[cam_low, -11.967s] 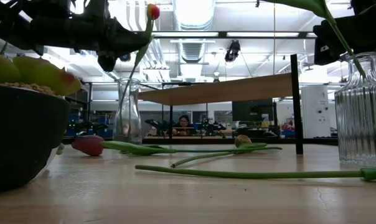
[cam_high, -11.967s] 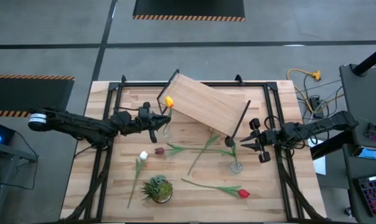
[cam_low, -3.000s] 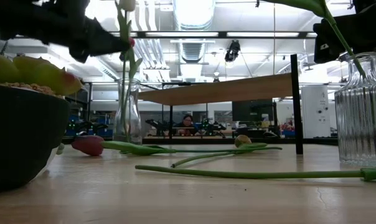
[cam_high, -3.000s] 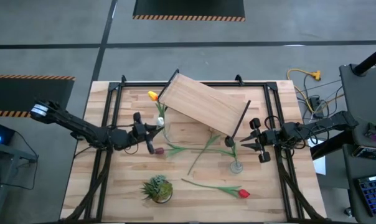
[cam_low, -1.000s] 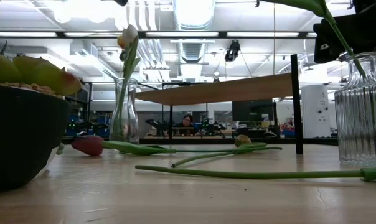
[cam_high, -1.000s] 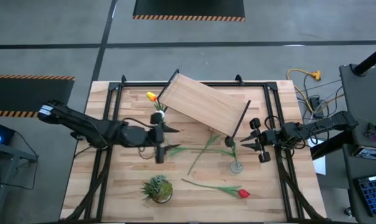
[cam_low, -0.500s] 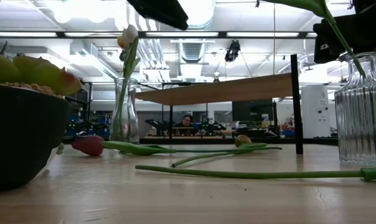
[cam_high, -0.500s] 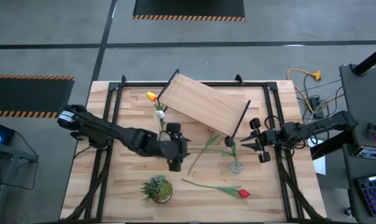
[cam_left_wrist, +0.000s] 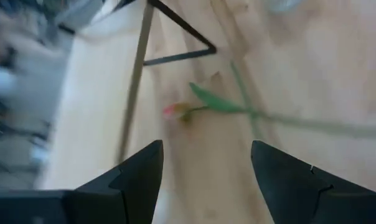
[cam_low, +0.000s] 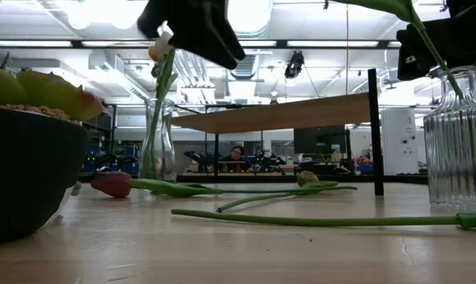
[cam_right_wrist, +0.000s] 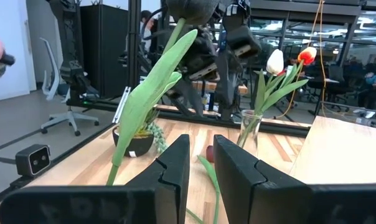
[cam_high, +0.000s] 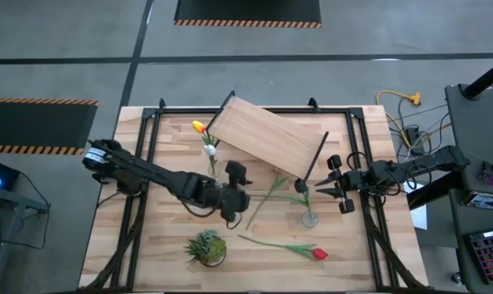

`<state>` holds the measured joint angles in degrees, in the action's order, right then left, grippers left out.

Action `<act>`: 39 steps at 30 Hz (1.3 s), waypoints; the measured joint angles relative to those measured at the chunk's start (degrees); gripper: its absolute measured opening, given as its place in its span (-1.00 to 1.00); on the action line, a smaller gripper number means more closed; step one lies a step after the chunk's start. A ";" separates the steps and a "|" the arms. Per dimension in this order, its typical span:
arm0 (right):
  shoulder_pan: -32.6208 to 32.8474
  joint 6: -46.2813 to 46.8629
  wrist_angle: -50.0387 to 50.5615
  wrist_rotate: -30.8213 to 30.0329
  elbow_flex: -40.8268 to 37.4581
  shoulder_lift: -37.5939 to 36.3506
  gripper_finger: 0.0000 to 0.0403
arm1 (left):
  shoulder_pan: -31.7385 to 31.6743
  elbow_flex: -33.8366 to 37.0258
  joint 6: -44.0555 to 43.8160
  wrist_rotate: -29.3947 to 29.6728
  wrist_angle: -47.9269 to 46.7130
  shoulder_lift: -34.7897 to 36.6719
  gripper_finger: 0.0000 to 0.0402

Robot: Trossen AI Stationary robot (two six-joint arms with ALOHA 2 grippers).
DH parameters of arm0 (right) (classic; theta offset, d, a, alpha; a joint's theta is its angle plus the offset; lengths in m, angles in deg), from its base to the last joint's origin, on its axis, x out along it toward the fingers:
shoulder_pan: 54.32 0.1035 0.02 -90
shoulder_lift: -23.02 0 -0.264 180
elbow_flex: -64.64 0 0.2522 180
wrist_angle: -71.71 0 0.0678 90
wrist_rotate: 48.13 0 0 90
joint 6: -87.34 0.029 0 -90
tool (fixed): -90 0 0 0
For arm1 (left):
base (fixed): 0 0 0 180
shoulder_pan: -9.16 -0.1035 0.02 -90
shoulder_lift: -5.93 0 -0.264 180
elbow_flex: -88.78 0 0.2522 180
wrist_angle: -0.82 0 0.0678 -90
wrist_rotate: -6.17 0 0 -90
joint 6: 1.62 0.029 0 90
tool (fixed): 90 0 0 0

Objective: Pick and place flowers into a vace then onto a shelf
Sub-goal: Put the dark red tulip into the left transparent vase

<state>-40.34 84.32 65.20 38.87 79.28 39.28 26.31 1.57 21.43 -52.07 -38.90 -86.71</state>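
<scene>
A clear vase [cam_high: 215, 169] at the centre left holds a yellow tulip [cam_high: 199, 126] and a white one [cam_high: 210, 151]. My left gripper [cam_high: 238, 204] hangs open in the air to the right of this vase. It is above the flowers lying on the table, among them a maroon-headed one [cam_low: 112, 184] and a pink-headed one [cam_left_wrist: 175, 111]. A ribbed vase [cam_high: 310, 216] holds one dark-headed flower [cam_right_wrist: 144, 99]. My right gripper [cam_high: 322, 190] waits beside that flower, its fingers a narrow gap apart with nothing between them. The shelf [cam_high: 267, 139] stands at the back.
A potted plant [cam_high: 206, 247] stands near the front edge. A red tulip [cam_high: 318, 254] lies to its right with its stem pointing left. The shelf's black legs [cam_high: 316, 155] stand close to the ribbed vase. Bare tabletop [cam_high: 148, 253] lies at the front left.
My left gripper has left the vase with the two tulips. It has gone toward the table's right edge and down, rolling its wrist, and has opened. It now hangs over the flowers lying at the table's middle. The white tulip has gone from the table into the clear vase beside the yellow one; the flowers still lying on the table and the ribbed vase have kept still.
</scene>
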 joint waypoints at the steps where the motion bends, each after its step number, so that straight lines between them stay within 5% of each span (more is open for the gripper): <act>1: 0.00 0.00 0.00 0.00 0.00 0.00 -0.69 | 0.00 0.10 4.21 1.05 0.04 0.00 0.13; 12: 0.00 0.00 0.00 0.00 0.00 0.00 -0.69 | 0.00 2.58 38.73 10.60 0.36 0.00 0.13; 23: 0.00 -0.17 0.00 -0.02 0.00 0.00 -0.69 | -0.23 10.53 70.23 10.67 0.18 0.00 0.13; 39: -0.01 -0.17 0.07 -0.02 0.00 0.02 -0.69 | -0.42 20.78 74.18 10.39 3.93 0.00 0.13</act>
<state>-40.35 84.14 65.27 38.85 79.28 39.30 25.89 22.35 95.61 -41.68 -34.97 -86.71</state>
